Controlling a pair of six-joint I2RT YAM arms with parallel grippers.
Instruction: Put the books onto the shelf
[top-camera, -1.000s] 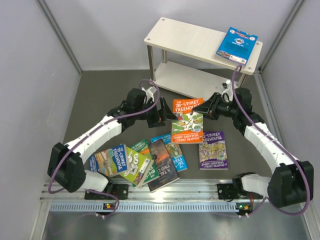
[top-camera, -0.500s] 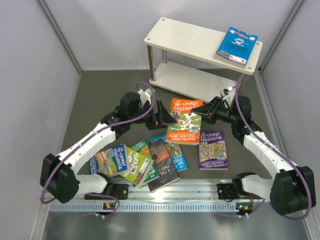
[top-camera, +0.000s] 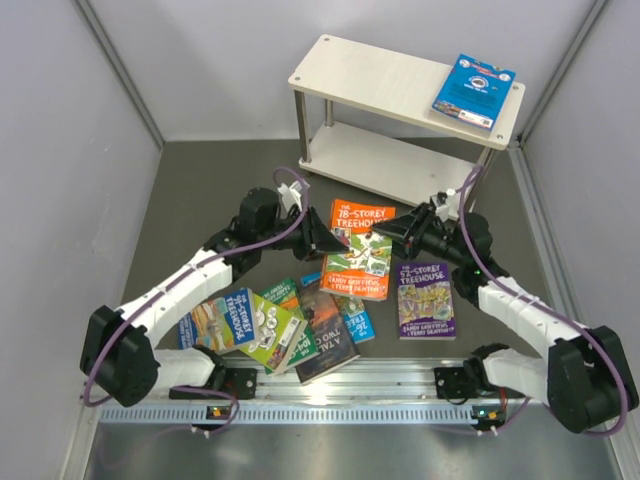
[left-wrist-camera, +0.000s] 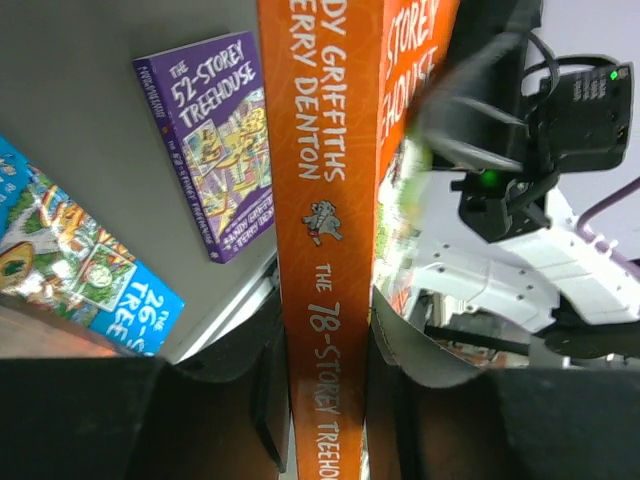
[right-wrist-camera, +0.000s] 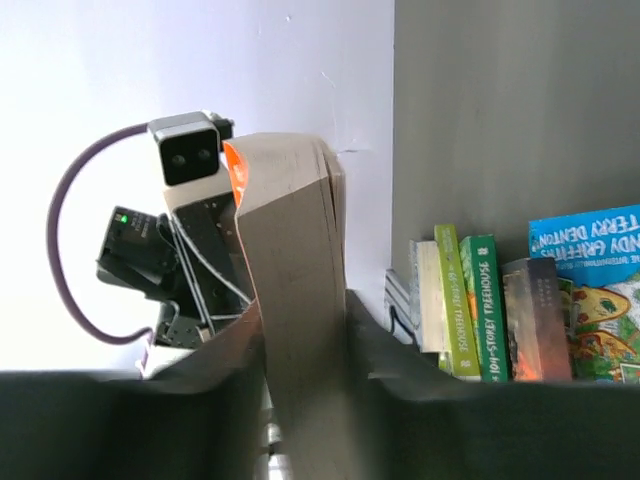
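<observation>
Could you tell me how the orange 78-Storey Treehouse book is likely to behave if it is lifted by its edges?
The orange book is probably fairly stiff: its spine looks thick. Its page edges fan slightly beside the right pincer, so it may splay open. The smooth cover could slip in the left pincer.

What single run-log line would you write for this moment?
left tool: grips 78-Storey Treehouse book | right tool: releases same book | blue book: on shelf top

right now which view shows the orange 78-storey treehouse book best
Top external: the orange 78-storey book shows nearly its whole front cover. Left wrist shows mostly its titled spine, gripped by the left gripper. Right wrist shows only its page edges in the right gripper.
</observation>
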